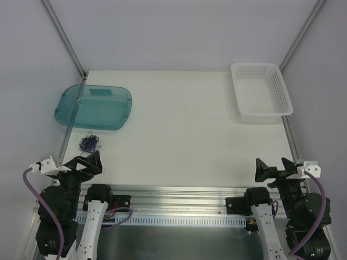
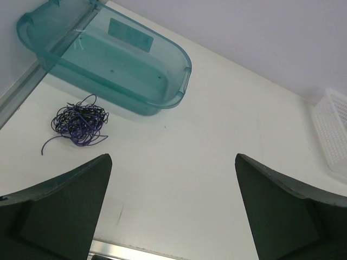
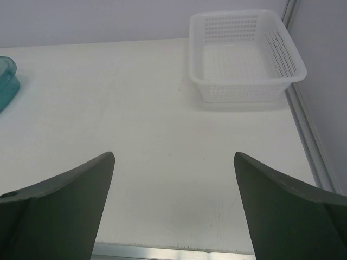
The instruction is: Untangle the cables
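1. The cables (image 1: 89, 143) lie in one small, tight tangle of thin dark bluish wires on the white worktop (image 1: 184, 130), near its left edge.
2. The tangle sits just in front of the teal tray (image 1: 92, 123), close to the tray's near wall but apart from it.
3. In the left wrist view the cables (image 2: 80, 125) form a curly knot, with one loose end trailing out toward the lower left onto the bare worktop (image 2: 217, 135).
4. The teal tray (image 2: 108, 92) is see-through and stands at the far left of the worktop.
5. The left hand (image 1: 89, 162) hangs at the near left edge, just short of the tangle. It is released: its two dark fingers (image 2: 81, 200) stand wide apart.
6. The right hand (image 1: 272, 165) hangs at the near right edge, well apart from the cables. It too is released, with its fingers (image 3: 282, 206) spread wide.
7. A white basket (image 1: 284, 92) with perforated walls stands at the far right corner, straight ahead of the right hand (image 3: 173, 154).
8. A purple hose (image 1: 30, 184) loops beside the left arm's base.
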### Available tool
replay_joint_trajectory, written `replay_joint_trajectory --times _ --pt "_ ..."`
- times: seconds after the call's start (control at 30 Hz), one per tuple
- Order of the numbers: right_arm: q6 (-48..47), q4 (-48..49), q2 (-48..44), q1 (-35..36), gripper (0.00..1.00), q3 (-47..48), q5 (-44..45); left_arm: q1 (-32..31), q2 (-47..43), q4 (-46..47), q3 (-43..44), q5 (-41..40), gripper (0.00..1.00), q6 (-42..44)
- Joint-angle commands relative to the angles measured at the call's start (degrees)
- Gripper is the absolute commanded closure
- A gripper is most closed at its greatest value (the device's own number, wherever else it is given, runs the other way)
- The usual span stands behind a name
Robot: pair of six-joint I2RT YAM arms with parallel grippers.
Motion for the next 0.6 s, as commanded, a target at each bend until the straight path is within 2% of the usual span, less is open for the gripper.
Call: replay_joint_trajectory --times 0.0,0.2,0.33,0.43,0.57 --pt "0.6 1.2 -8.5 -0.3 0.03 1.7 0.8 0.0 -9.7 1.2 -0.3 2.2 0.01 -1.0" --pt "1.0 0.9 -6.6 -0.3 0.03 2.1 -2.1 0.0 -7.8 1.3 -1.6 1.8 0.01 -3.7" --pt "2.2 -0.1 -2.3 -0.4 0.03 2.8 -8.6 0.0 -4.5 1.5 -3.0 2.3 0.01 -6.5" --pt "4.9 0.2 1.6 -0.3 0.03 1.9 -10.9 0.0 -0.9 1.7 -5.1 3.3 0.01 -9.5" --pt "8.6 -1.0 3.8 -0.3 0.03 0.8 -8.9 -0.2 8.4 2.7 -9.0 3.5 0.01 -11.4"
